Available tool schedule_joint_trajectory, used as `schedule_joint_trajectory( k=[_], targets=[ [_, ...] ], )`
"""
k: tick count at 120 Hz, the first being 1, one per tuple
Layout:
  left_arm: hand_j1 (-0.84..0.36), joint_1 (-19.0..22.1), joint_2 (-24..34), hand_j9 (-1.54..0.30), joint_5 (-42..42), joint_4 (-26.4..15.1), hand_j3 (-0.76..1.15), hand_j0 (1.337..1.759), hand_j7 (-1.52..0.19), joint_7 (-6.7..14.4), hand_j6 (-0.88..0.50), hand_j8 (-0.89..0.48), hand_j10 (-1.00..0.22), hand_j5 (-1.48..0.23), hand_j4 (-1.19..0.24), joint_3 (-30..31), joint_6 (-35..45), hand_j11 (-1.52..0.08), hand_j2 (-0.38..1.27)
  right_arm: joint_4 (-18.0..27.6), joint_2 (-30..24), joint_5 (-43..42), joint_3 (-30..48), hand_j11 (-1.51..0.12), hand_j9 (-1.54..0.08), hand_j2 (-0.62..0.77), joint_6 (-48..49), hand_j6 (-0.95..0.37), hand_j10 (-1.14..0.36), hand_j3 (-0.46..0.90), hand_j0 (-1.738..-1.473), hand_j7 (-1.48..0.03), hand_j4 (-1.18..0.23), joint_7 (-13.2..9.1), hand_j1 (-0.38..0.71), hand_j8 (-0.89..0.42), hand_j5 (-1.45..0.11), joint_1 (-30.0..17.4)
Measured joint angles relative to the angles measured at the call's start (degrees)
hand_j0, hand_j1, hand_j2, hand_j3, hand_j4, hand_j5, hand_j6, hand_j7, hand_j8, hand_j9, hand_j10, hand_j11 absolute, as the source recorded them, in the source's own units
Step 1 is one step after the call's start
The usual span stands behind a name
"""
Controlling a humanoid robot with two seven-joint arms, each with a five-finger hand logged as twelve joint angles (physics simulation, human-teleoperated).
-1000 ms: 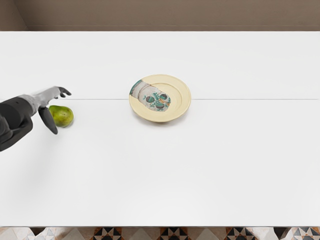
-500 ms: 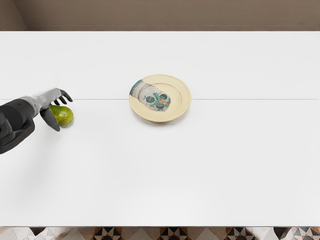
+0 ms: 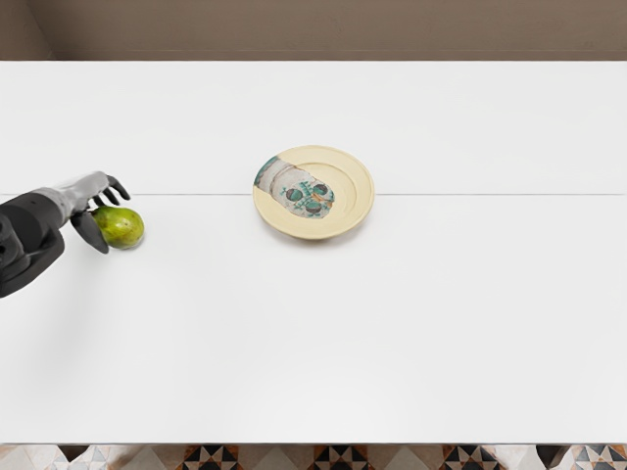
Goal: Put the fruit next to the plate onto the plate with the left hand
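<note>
Part of the fruit (image 3: 124, 227) behind the left hand (image 3: 94, 202); forearm (image 3: 29, 227) past the edge.

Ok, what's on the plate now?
The plate holds only its painted pattern; the fruit sits on the table far left, by the left hand. Whatever is under the plate is hidden.

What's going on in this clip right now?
The left robot hand comes in from the picture's left edge and is set against the small green roundish fruit, which lies on the white table. It is not clear from this view whether the fruit is gripped. The pale yellow round plate with a teal pattern sits well off to the right of the fruit, near the table's middle, and has no fruit on it. The right arm does not show.
</note>
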Motion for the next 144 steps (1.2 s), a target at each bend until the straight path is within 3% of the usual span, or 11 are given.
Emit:
schedule_joint_trajectory(
  k=[73,115,144],
  targets=[
    [-0.16,-1.32,-2.11,-0.55,0.04,-0.14,0.00,1.658,-0.56,0.00,-0.43,-0.43,-0.43,-0.56,-0.43,2.42,-0.04,-0.55,0.09,-0.01,0.00,0.00,0.00,-0.04,-0.04,-0.01,0.01,-0.03,-0.03,0.00,-1.658,-0.04,-0.03,-0.07,-0.31,-0.03,-0.04,0.00],
    [-0.22,-1.35,-2.10,-0.68,0.12,-0.18,0.00,1.655,-0.68,0.02,-0.43,-0.41,-0.52,-0.67,-0.52,2.56,-0.58,-0.68,0.11,-0.01,0.00,0.00,0.00,-0.04,-0.04,-0.01,0.00,-0.03,-0.03,0.00,-1.658,-0.04,-0.03,-0.07,-0.31,-0.03,-0.04,0.00],
    [-0.23,-1.41,-2.07,-0.78,-0.02,-0.23,0.00,1.654,-0.77,0.01,-0.42,-0.41,-0.58,-0.76,-0.60,2.56,-0.67,-0.78,0.22,-0.01,0.00,0.00,0.00,-0.04,-0.04,-0.01,0.00,-0.03,-0.03,0.00,-1.658,-0.04,-0.03,-0.05,-0.31,-0.03,-0.04,0.00]
  ],
)
